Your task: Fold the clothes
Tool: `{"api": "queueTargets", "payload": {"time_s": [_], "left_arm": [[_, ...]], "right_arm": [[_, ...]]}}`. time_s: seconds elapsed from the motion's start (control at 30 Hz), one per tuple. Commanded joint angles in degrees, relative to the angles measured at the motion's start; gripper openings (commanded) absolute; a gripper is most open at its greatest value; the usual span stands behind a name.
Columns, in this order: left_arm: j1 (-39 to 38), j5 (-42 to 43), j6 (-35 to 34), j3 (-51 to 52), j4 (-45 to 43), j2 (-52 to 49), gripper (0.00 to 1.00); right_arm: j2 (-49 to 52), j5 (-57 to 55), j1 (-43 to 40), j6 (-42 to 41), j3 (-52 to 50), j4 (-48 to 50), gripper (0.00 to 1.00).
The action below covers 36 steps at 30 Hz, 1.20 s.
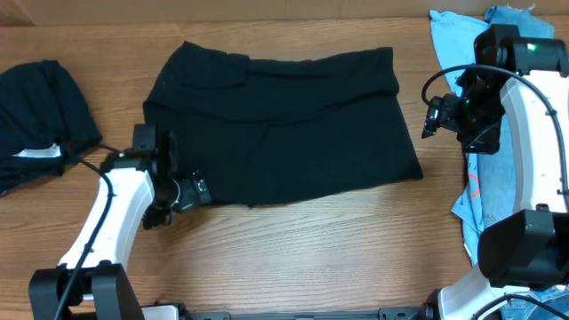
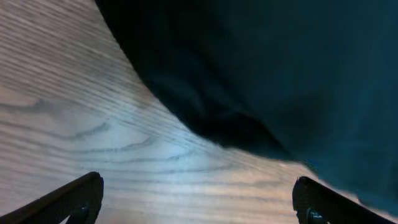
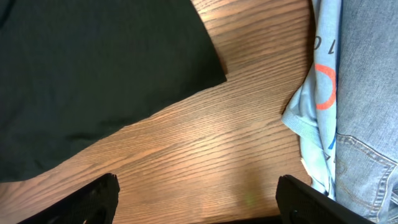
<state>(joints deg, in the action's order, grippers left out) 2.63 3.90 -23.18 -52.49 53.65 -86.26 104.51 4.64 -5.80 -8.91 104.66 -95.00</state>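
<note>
The left gripper [image 2: 198,202] has its fingers [image 2: 78,196] spread wide and released, holding nothing. Only bare wood shows between them. Just beyond the tips lies the curved near-left edge of the black T-shirt [image 2: 280,74], close to the fingers but not between them. In the overhead view this gripper [image 1: 191,191] sits at the shirt's near-left corner.

The right gripper [image 3: 199,202] is also spread apart and empty, its fingers [image 3: 99,199] over bare table [image 3: 242,143]. To its left is the T-shirt's near-right corner [image 3: 93,68]. To its right is the light-blue garment [image 3: 317,93], which carries an orange ring print, and a denim-blue garment [image 3: 367,93] lies against it farther right. From overhead, the right gripper [image 1: 433,116] hangs between the shirt's right edge and the light-blue garment [image 1: 449,40].

The black T-shirt [image 1: 284,124] lies flat across the middle of the table [image 1: 356,240], with a doubled-over layer along its far part. Well apart at the far left sits another black garment [image 1: 40,116], bunched, with a white label [image 1: 36,152] showing.
</note>
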Motion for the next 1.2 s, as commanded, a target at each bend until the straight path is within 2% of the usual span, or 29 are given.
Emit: {"api": "queueTargets", "payload": {"time_s": [0.0, 0.2, 0.3, 0.43, 0.47, 0.53, 0.57, 0.6, 0.63, 0.7, 0.73, 0.77, 0.8, 0.83, 0.93, 1.07, 1.17], "left_arm": [[0.98, -1.68, -3.91, 5.22, -8.94, 0.11, 1.00], [3.13, -3.93, -5.79, 5.51, -14.51, -0.85, 1.00], [3.13, -2.99, -5.79, 5.53, -14.73, -2.38, 0.96], [3.13, -2.27, -6.01, 5.53, -16.11, -9.03, 0.94], [3.13, -1.79, -5.99, 5.53, -16.44, -10.14, 0.86], [3.13, 0.09, -5.95, 5.51, -16.41, -10.58, 0.50], [3.13, 0.96, -5.92, 5.49, -16.44, -10.58, 0.38], [3.13, 1.46, -5.38, 5.49, -16.41, -10.58, 0.30], [3.13, 1.73, -4.42, 5.46, -16.31, -10.45, 0.29], [3.13, 1.66, -3.37, 5.46, -15.89, -10.36, 0.34], [3.15, 1.66, -2.21, 5.46, -15.50, -10.36, 0.45], [3.15, 1.07, -1.03, 5.46, -15.04, -10.36, 0.63], [3.15, -0.46, -1.05, 5.42, -14.47, -10.32, 0.72], [3.34, -2.16, -1.29, 5.33, -13.81, -9.86, 0.77], [4.92, -3.13, -2.14, 5.11, -14.10, -6.62, 0.78], [7.08, -5.53, -9.73, 5.14, -12.90, -4.04, 0.78], [7.10, -5.62, -10.25, 5.14, -13.90, -4.04, 0.79]], "right_arm": [[-1.64, 0.39, 0.20, 0.33, -0.15, 0.39, 0.85], [-1.64, 0.37, 0.20, 0.33, -0.15, 0.81, 0.85], [-1.64, 0.35, 0.20, 0.33, -0.15, 0.83, 0.85], [-1.64, -0.72, 0.20, 0.33, -0.15, 0.76, 0.85], [-1.64, -0.72, 0.20, 0.33, -0.15, 0.79, 0.85], [-1.64, -0.72, 0.20, 0.33, -0.15, 0.83, 0.85], [-1.64, -0.72, 0.20, 0.33, -0.15, 0.83, 0.85], [-1.64, -0.72, 0.20, 0.33, -0.15, 0.83, 0.85], [-1.64, -0.72, 0.20, 0.33, -0.15, 1.01, 0.85], [-1.64, -0.72, 0.20, 0.33, -0.15, 1.36, 0.85], [-1.64, -0.72, 0.20, 0.33, -0.15, 1.51, 0.85], [-1.64, -0.72, 0.20, 0.33, -0.15, 1.51, 0.85], [-1.64, -0.72, 0.20, 0.33, -0.15, 1.51, 0.85], [-1.64, -0.72, 0.20, 0.33, -0.15, 1.51, 0.85], [-1.64, -0.74, 0.20, 0.33, -0.15, 1.66, 0.85], [-1.64, -2.43, 0.20, -0.11, -0.15, 1.86, 0.85], [-1.64, -2.43, 0.20, -0.11, -0.15, 1.88, 0.85]]}}
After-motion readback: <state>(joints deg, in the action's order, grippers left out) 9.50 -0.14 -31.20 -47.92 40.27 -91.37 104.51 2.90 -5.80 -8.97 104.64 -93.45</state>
